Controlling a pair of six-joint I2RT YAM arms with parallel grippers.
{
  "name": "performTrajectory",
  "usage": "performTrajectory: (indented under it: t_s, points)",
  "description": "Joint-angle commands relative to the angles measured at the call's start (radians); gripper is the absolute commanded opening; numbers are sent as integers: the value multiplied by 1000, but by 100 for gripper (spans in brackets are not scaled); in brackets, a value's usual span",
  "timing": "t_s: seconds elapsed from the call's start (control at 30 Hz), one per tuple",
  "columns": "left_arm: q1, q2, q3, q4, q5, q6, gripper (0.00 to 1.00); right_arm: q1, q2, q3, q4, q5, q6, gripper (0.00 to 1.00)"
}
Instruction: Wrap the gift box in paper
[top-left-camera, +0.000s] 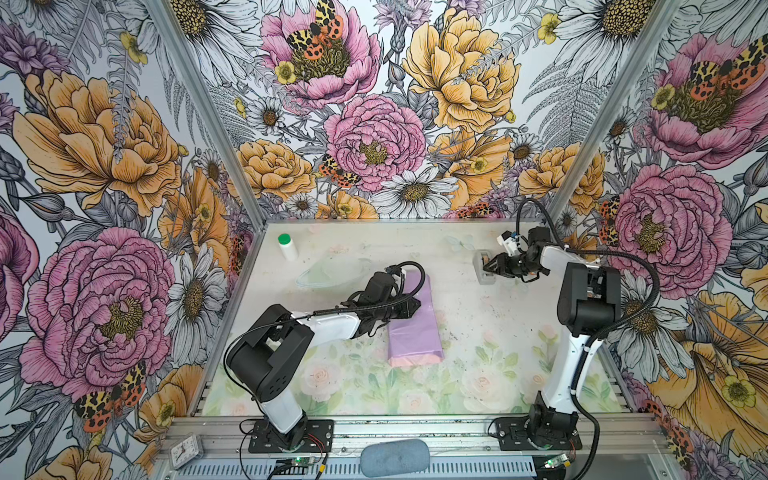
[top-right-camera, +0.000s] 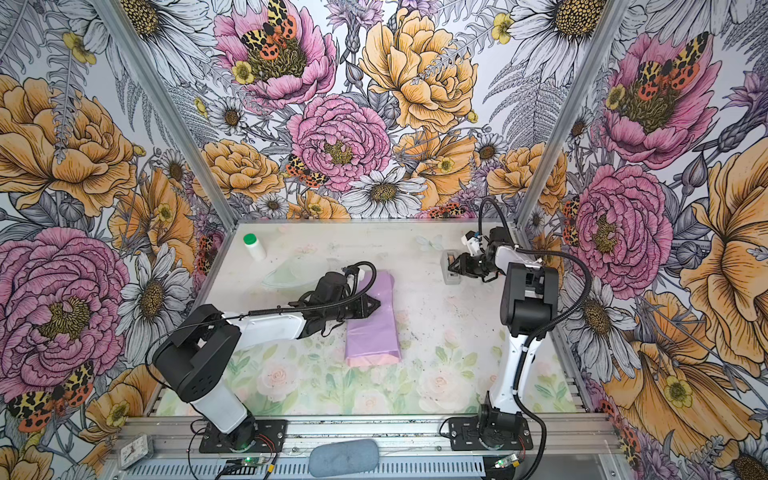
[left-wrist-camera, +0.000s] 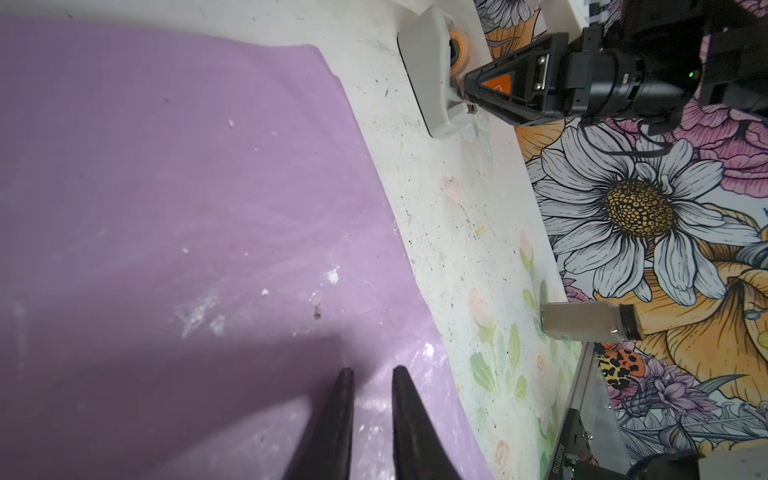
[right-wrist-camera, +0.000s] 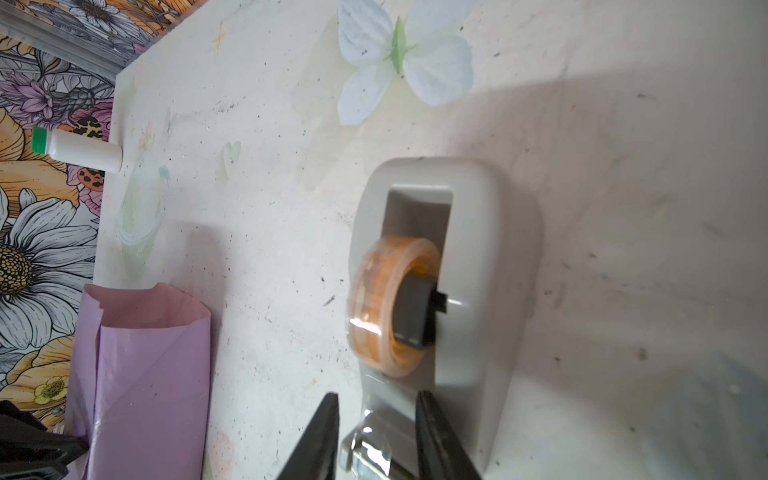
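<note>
Right wrist: 1 paper (right-wrist-camera: 153, 374), 1 dispenser (right-wrist-camera: 490, 270)

The surface (top-left-camera: 478, 332) is pale and speckled, with faded printed flowers. On it rest the paper (top-left-camera: 415, 336) folded over, a grey tape dispenser (top-left-camera: 482, 278) and a white bottle (top-left-camera: 287, 247).

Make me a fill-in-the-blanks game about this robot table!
The white bottle has a ____ cap.
The left gripper is on the lilac ____.
The right gripper points at the grey tape ____.
The tape roll is ____.
Missing words: green; paper; dispenser; orange.
</note>
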Motion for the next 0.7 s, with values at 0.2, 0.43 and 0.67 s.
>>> performTrajectory:
  t_s: [0.2,0.43,0.67]
  points:
    - [2,45,-16,-58,16,8,20,-12,72,61,-102,-63,-58,26]
    - [4,49,-15,-58,19,8,20,-18,93,85,-118,-121,-69,24]
    - [6,50,-13,-58,22,9,19,-17,104,92,-139,-135,-93,19]
